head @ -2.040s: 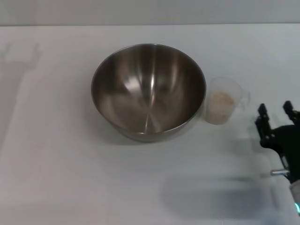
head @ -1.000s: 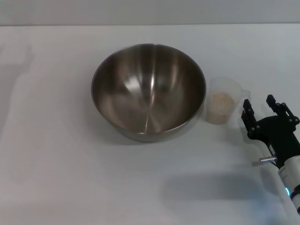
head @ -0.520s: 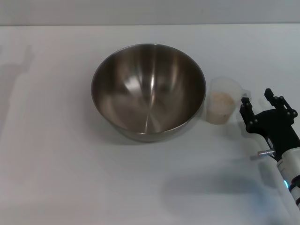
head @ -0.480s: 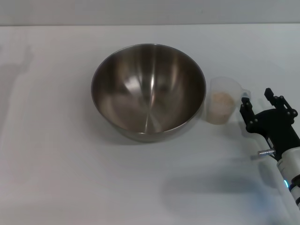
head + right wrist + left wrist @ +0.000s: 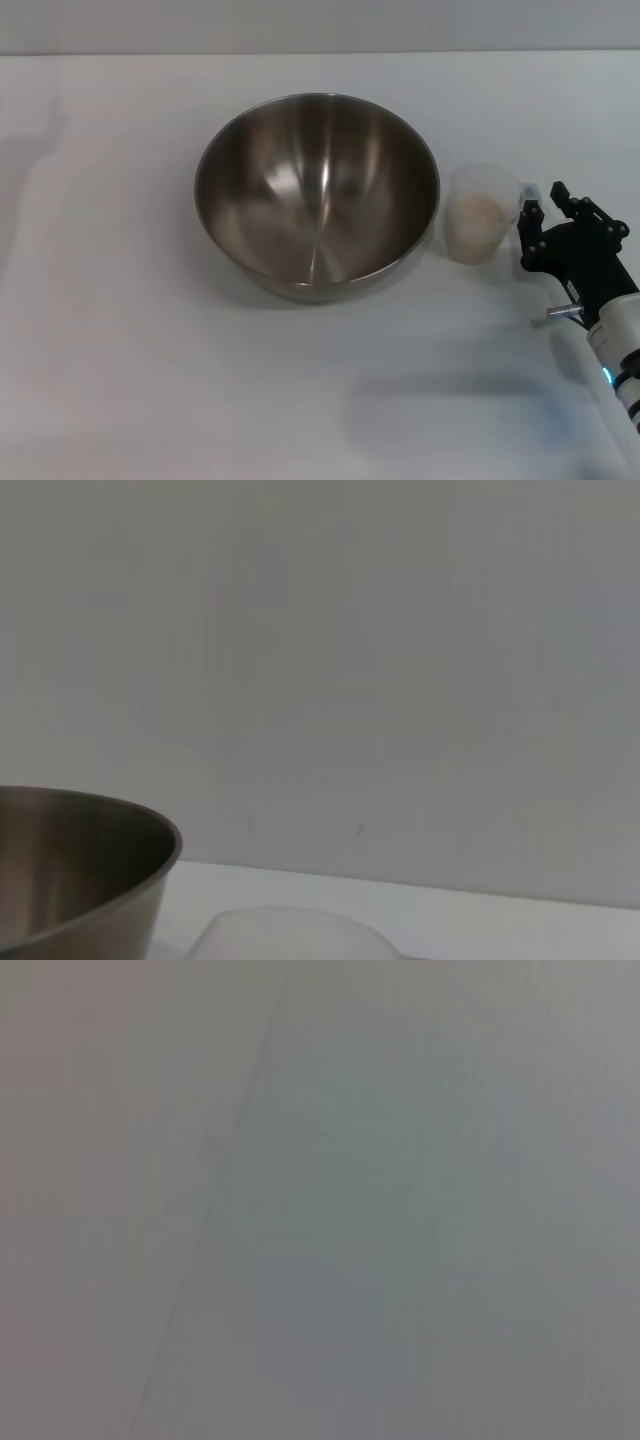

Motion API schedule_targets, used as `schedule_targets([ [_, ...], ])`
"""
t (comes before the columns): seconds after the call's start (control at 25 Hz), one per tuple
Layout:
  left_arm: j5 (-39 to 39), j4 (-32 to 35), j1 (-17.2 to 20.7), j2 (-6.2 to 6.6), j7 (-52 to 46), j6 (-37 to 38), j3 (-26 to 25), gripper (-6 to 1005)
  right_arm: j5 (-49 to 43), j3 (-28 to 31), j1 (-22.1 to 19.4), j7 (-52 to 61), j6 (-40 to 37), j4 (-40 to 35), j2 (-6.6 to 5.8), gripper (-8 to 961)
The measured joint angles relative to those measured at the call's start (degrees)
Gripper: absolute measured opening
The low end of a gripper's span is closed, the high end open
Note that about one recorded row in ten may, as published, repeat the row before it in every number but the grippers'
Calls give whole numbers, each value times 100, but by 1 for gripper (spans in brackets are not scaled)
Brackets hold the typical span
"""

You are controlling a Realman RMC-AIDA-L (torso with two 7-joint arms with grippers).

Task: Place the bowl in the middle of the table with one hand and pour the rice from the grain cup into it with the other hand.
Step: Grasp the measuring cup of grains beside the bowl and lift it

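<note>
The steel bowl (image 5: 316,190) stands upright in the middle of the white table (image 5: 150,380); its inside shows no grains. The clear grain cup (image 5: 480,215) stands just right of it, holding rice (image 5: 477,212), with its handle pointing right. My right gripper (image 5: 542,203) is at table height right beside the cup's handle. Its fingers are apart, and the nearer fingertip (image 5: 528,212) is at the handle. The right wrist view shows the bowl's side (image 5: 70,870) and the cup's rim (image 5: 290,935). My left gripper is out of view.
A pale wall rises behind the table's far edge (image 5: 320,52). The left wrist view shows only a plain grey surface.
My right gripper has moved in from the right edge up to the cup's handle, and its fingers now stand closer together. The bowl has not moved; the cup has shifted slightly right.
</note>
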Motion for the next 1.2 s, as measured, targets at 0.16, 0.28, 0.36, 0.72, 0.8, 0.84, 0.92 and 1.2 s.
schedule_targets([
  [0.16, 0, -4, 2, 1, 0, 0, -12, 816, 0, -27, 74, 151, 24, -108, 7, 306],
  [0.28, 0, -7, 12, 3, 0, 0, -18, 815, 0, -22, 113, 156, -1, -117, 9, 185],
  [0.36, 0, -7, 29, 0, 0, 0, -18, 815, 0, -8, 122, 156, -12, -117, 9, 105],
  [0.72, 0, 88, 3, -2, 50, -34, -14, 815, 0, 137, 189, 156, -26, -111, 14, 26],
  [0.8, 0, 86, 2, 0, 51, -35, -14, 815, 0, 177, 192, 156, -26, -114, 20, 23],
  [0.84, 0, 81, 2, 2, 51, -36, -14, 815, 0, 211, 192, 156, -36, -116, 22, 22],
  [0.92, 0, 69, 7, 5, 52, -36, -14, 815, -1, 289, 184, 153, -141, -117, 23, 20],
  [1.2, 0, 88, 44, -9, 53, -10, -12, 815, 143, 432, 134, 74, -1105, -152, 24, 19],
])
